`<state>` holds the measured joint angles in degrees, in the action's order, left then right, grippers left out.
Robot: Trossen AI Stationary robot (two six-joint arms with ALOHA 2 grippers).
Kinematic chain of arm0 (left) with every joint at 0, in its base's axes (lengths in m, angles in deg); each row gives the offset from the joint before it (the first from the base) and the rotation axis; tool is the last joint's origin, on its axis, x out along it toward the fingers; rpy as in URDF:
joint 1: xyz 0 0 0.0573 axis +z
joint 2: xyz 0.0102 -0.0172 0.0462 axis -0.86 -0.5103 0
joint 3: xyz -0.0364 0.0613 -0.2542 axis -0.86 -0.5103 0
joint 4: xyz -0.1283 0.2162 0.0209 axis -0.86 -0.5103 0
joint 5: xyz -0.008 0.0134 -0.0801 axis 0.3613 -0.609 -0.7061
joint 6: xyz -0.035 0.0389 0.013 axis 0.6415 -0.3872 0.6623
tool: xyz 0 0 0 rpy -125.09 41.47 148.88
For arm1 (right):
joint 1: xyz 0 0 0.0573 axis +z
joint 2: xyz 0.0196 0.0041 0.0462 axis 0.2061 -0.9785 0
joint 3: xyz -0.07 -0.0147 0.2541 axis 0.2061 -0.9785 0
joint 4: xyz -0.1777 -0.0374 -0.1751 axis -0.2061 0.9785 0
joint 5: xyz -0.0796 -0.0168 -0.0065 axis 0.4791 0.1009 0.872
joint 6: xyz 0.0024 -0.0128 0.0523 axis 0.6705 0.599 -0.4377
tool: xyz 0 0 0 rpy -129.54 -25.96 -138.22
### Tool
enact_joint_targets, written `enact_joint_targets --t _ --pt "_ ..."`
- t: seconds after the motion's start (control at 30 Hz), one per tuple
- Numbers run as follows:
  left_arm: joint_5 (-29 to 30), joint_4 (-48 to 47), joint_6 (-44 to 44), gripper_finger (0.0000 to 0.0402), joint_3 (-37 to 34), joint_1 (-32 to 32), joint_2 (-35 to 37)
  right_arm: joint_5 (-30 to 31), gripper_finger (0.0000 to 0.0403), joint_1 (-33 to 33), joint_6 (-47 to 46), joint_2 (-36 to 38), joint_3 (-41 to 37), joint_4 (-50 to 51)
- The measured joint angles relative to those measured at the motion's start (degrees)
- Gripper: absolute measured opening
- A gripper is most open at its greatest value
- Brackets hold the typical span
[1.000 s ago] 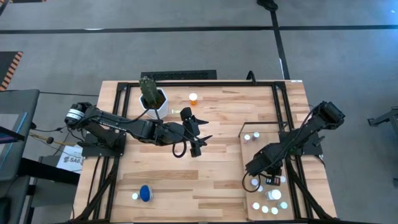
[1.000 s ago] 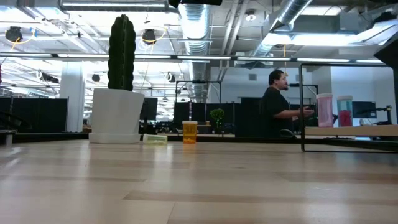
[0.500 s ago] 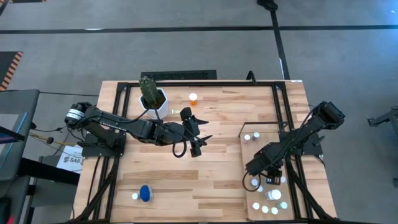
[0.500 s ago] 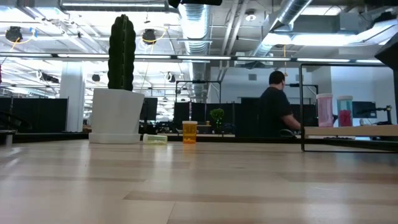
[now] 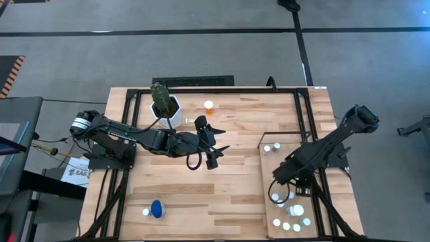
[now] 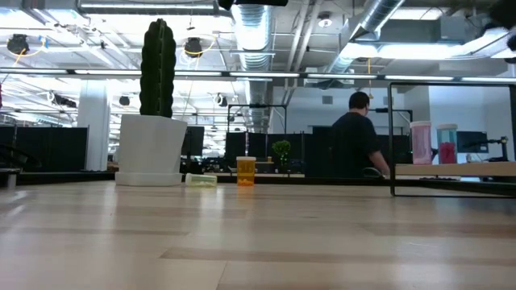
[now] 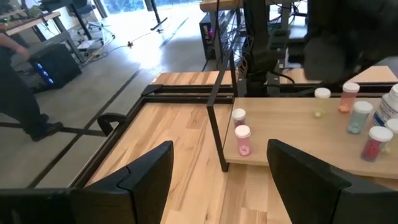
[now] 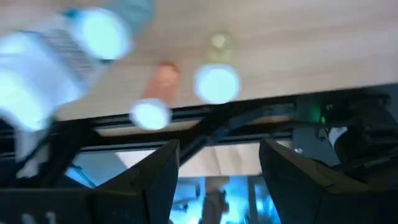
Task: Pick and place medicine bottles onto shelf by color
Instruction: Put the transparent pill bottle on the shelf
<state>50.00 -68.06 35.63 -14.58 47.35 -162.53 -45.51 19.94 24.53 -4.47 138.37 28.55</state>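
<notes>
Right end effector | over shelf | fingers apart, empty

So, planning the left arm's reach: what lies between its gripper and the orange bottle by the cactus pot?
In the high view, only bare tabletop lies between the left gripper and the orange bottle.

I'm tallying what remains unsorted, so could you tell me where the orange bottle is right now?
In the high view the orange bottle stands on the table's far side, off the shelf, just right of the white cactus pot.
</notes>
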Motion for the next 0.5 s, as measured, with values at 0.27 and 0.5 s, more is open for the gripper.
enact_joint_targets --t 0.27,0.5 --pt "-1.0 -14.3 9.1 0.0249 0.0 0.0 0.0 6.0 0.0244 -2.3 0.3 2.4 7.4 -6.6" --pt "-10.0 -38.9 31.4 0.0249 0.0 -1.8 0.0 8.4 0.0244 -6.2 13.4 1.6 8.2 -25.6"
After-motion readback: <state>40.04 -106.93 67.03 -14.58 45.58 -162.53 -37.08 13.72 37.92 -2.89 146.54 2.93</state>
